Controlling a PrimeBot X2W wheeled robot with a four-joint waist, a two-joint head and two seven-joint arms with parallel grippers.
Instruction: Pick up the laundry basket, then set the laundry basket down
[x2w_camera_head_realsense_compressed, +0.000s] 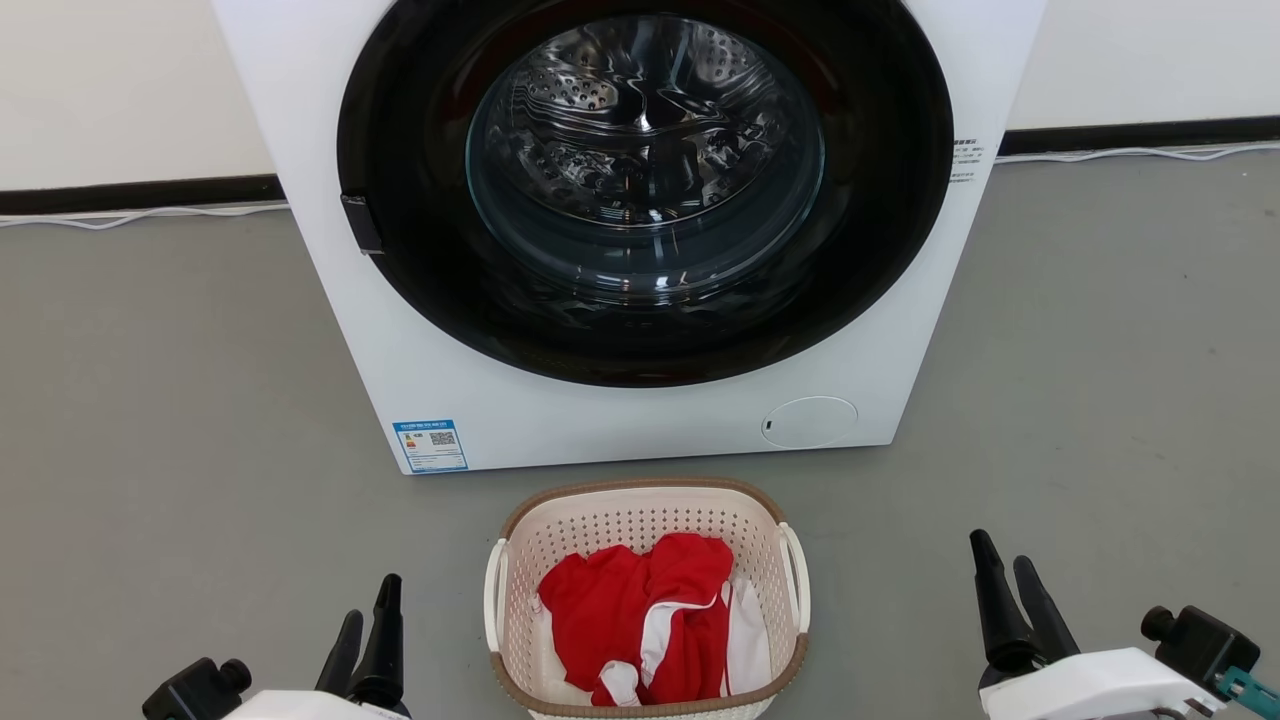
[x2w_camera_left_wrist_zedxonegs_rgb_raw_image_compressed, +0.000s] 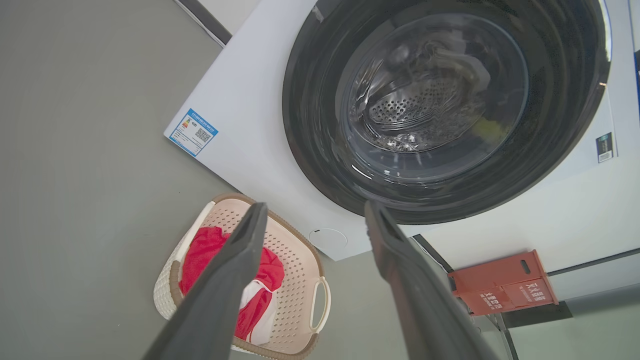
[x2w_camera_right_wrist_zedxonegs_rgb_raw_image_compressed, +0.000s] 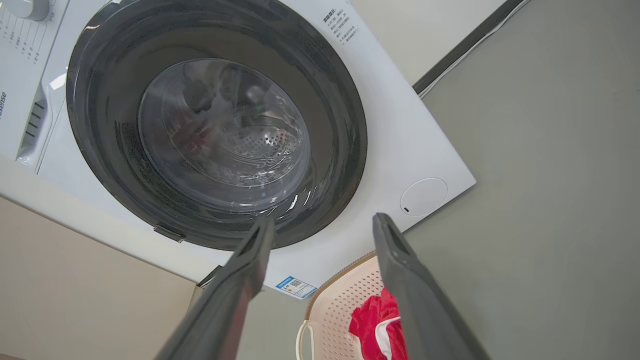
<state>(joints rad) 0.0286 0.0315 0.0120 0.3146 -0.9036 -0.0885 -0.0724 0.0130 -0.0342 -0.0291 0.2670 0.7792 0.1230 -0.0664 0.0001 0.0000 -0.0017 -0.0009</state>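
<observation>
Cream perforated plastic laundry basket (x2w_camera_head_realsense_compressed: 600, 530): matt, brown woven-look rim. Red-and-white cloth (x2w_camera_head_realsense_compressed: 640, 610): soft. White washing machine (x2w_camera_head_realsense_compressed: 600, 425): glossy; drum (x2w_camera_head_realsense_compressed: 640, 110) shiny perforated metal. Grey floor (x2w_camera_head_realsense_compressed: 150, 400): matt.

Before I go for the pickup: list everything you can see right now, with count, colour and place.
laundry basket: one, cream with brown rim, on the floor before the washing machine
clothing: one heap, red and white, inside the laundry basket
washing machine: one, white, dark round door shut, against the wall
label: one, blue, machine's lower left corner
round cover: one, white, machine's lower right
cable: at least one, white, along the wall's foot
box: one, red-orange, beside the machine
floor: grey
left gripper: dark fingers, open, empty
right gripper: dark fingers, open, empty
</observation>
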